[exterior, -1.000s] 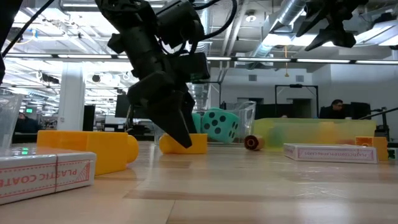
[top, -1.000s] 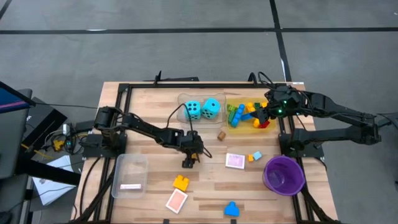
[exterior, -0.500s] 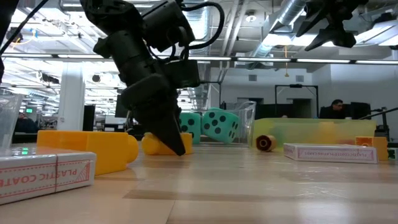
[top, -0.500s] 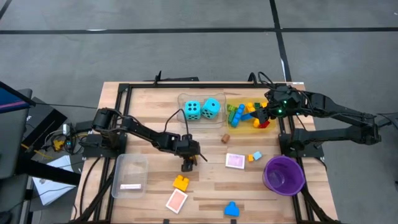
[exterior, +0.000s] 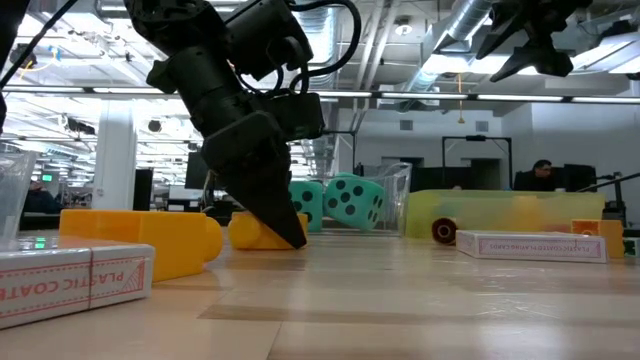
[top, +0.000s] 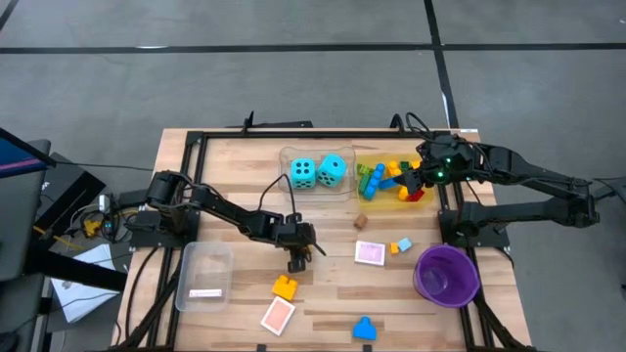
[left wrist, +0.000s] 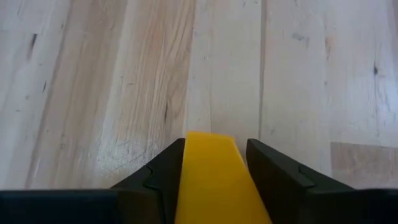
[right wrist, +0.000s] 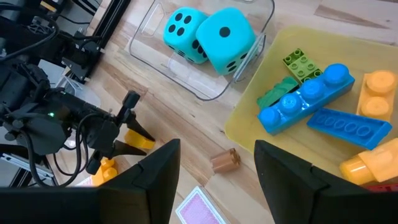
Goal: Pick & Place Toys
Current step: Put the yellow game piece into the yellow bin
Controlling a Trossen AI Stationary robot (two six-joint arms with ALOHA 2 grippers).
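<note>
A small yellow brick (left wrist: 211,177) lies on the wooden table near its middle, between the fingers of my left gripper (top: 296,258), which is shut on it; the low view shows the same brick (exterior: 250,232) behind the dark fingers. Two turquoise dice (top: 318,172) sit in a clear tray at the far side. Beside them a yellow tray (top: 364,200) holds several coloured bricks. My right gripper (right wrist: 216,147) hovers open above that tray, touching nothing. My left gripper pinches the yellow brick by its two opposite sides (left wrist: 186,162) between its two fingers. The fingers (exterior: 280,215) come slanting down from above. The brick's underside rests on the table.
A small brown cylinder (top: 361,222) lies loose in front of the trays. A pink tile (top: 370,252), two tiny bricks (top: 399,245), a purple bowl (top: 447,274), a yellow-orange brick (top: 285,286), an orange tile (top: 279,315), a blue brick (top: 365,329) and a clear tray (top: 203,276) fill the near half.
My left gripper has sunk a little toward the table's near edge, rolled, and shut its fingers on the yellow brick, which stays on the table. The brown cylinder has rolled toward the table's right edge.
</note>
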